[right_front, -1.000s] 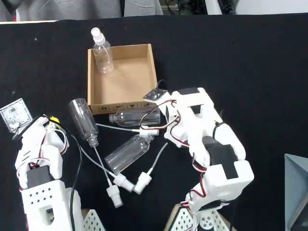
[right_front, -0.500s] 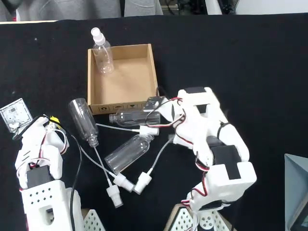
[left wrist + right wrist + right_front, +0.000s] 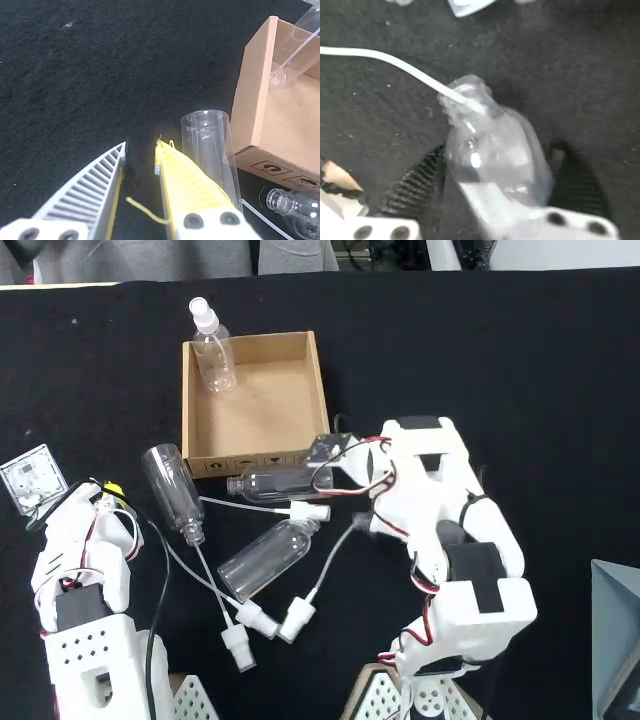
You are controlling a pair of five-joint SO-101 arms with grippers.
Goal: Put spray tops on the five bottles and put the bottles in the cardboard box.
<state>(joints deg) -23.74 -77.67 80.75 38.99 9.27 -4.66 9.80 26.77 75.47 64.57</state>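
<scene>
So the right gripper (image 3: 500, 150) was caught spread wide, with the bottle (image 3: 495, 165) under the right arm sat between its jaws, base end in and open neck pointed away. Whether either jaw was actually pressed onto the plastic couldn't be made out from the wrist view, so call it straddled, maybe touched. A thin white tube (image 3: 405, 67) was laid across right at that neck.

From above, the front bottle was found lying flat just in front of the cardboard box (image 3: 319, 390), along its front wall. A loose spray top (image 3: 310, 510) was just beside it on the near side.

The left gripper (image 3: 141, 146) was only slightly parted, a narrow gap between the tips and nothing pinched, over the black cloth (image 3: 75, 75). The left-side bottle (image 3: 207, 145), uncapped, was lying just beside the yellow jaw, near the box's front left corner.

The capped bottle (image 3: 213, 355) was propped in the box's far left corner, base inside and spray head poked out past the rim. The slanted bottle (image 3: 265, 557), also uncapped, was lying on the near side of the front bottle. Three more spray tops (image 3: 258, 618) with long tubes were scattered close together nearer the arms.

As for writing, a row of small printed marks (image 3: 250, 462) was stamped along the box's front wall, too small to be read.
</scene>
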